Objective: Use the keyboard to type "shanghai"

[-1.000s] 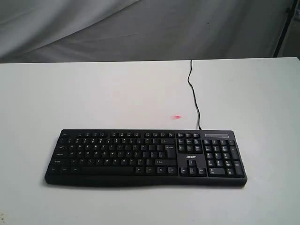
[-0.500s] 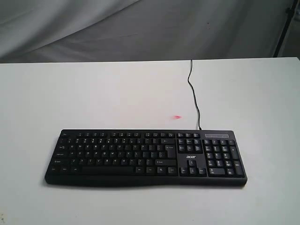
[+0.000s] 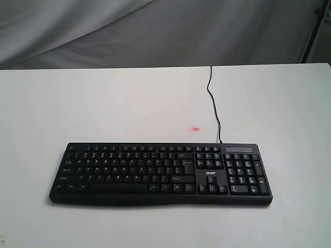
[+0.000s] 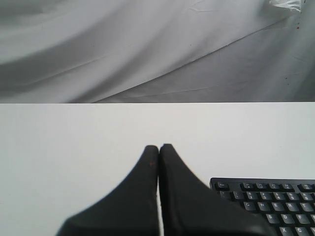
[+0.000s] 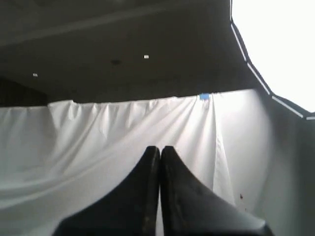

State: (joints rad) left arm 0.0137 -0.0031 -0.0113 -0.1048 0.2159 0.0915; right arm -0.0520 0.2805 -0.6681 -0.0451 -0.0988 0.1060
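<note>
One keyboard (image 3: 160, 173) lies flat on the white table (image 3: 103, 103), near the front edge and about midway across in the exterior view, with its long side running across that view. It is black with white legends. The number pad (image 3: 245, 173) sits at its right end, and a small white acer logo (image 3: 210, 173) shows just left of that pad, above the arrow keys. A thin black cable (image 3: 212, 103) leaves the back edge near the number pad and winds away to the table's far edge. Just beside the cable, on the bare tabletop behind the keyboard, we see a small pink mark (image 3: 195, 129). Our left gripper (image 4: 159, 147) has its two dark fingers pressed together with nothing between them. It points out over bare table, apart from the keyboard, one corner of which shows in the left wrist view. Our right gripper (image 5: 160, 148) is likewise closed on nothing, tips touching, and faces a draped white cloth (image 5: 98, 147).
</note>
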